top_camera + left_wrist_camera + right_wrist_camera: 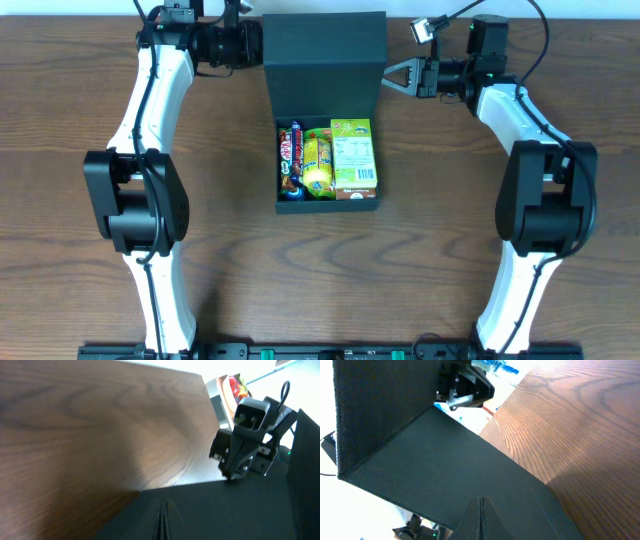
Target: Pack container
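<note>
Left jaws together, tips at left edge of the lid (325, 40); right jaws together too, tips at its right edge. Container (330, 205) sits mid table (420, 280), lid open at far side, w/ green carton (354, 152), yellow pack (318, 162) & red bars (289, 158) inside.

The left arm (152, 95) and right arm (512, 108) had smooth white shells between bulky black joints, with thin black cables (547, 40) looping off the wrists
</note>
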Controlling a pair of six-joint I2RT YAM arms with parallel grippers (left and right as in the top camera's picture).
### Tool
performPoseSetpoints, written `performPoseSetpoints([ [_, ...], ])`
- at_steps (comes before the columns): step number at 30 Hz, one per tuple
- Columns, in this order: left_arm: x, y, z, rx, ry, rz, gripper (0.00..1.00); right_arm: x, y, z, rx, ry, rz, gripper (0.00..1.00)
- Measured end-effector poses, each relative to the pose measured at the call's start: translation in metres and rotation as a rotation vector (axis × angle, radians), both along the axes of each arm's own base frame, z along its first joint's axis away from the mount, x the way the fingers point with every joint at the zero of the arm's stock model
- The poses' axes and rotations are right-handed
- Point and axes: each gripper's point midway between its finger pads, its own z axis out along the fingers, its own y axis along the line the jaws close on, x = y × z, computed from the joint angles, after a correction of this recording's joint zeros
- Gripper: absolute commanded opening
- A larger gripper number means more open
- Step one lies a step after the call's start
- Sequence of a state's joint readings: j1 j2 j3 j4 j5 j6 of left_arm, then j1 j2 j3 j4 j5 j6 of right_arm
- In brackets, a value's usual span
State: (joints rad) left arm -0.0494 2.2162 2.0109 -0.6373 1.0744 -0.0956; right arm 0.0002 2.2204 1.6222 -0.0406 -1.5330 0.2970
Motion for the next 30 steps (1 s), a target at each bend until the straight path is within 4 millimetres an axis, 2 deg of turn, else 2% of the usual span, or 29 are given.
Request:
performPoseSetpoints([
  [11, -0.036, -0.01, -0.016, 0.041, 0.095, -0.087, 0.06, -0.001, 0.0, 0.0, 0.005, 0.123, -0.001, 0.02],
  [19, -0.066, -0.007, -0.012, 0.09, 0.128, -0.146, 0.06, 0.001, -0.005, 0.0, 0.009, 0.176, -0.01, 0.01],
  [30, -0.072, 0.004, -0.021, 0.197, 0.134, -0.134, 0.06, 0.008, -0.027, 0.0, 0.013, 0.183, -0.055, 0.02],
])
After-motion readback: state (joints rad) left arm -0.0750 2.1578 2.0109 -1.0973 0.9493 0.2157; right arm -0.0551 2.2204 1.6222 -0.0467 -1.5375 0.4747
